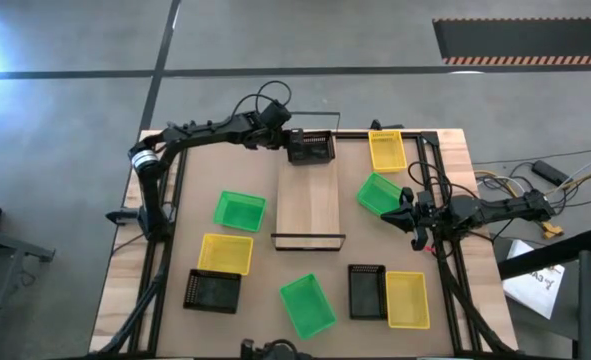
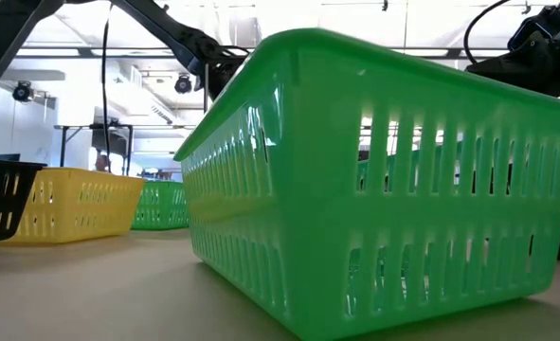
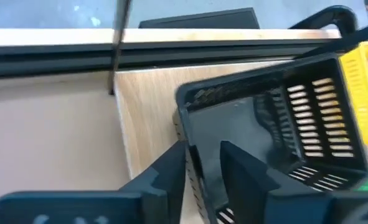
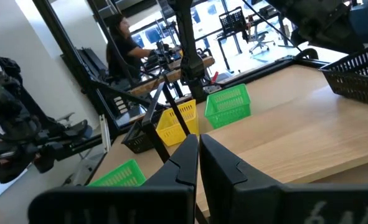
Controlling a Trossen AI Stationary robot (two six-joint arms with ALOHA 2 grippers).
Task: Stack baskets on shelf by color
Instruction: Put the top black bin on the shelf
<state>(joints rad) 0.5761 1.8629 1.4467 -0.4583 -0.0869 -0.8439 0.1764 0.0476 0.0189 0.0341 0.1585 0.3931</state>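
Note:
The shelf [image 1: 308, 205] is a light-wood plank lying lengthwise on the table's middle. A black basket [image 1: 311, 148] sits at its far end, and my left gripper [image 3: 203, 163] is shut on it. My right gripper [image 4: 198, 144] is shut. It hovers level over the right corner of a green basket [image 1: 377, 192] that rests on the table right of the shelf. No basket shows between its fingers. The other baskets stand on their bottoms on the table: green [image 1: 240, 210], green [image 1: 306, 305], yellow [image 1: 386, 150], yellow [image 1: 225, 253], yellow [image 1: 407, 298], black [image 1: 212, 290], black [image 1: 366, 290]. My left gripper holds the black basket by its left side wall [image 3: 193, 140], with one finger [image 3: 246, 168] inside the basket and the other finger [image 3: 162, 177] outside. It comes from the table's left, slanting down. The basket stands over the shelf's far end [image 3: 149, 106], looking tilted; its underside is hidden.
Black wire frames close the shelf's near end [image 1: 308, 238] and far end [image 1: 315, 132]. In the low view the near green basket [image 2: 374, 180] fills most of the picture. A person [image 4: 122, 43] sits in the room beyond the table's left side. Cables lie off the table's right edge [image 1: 535, 180].

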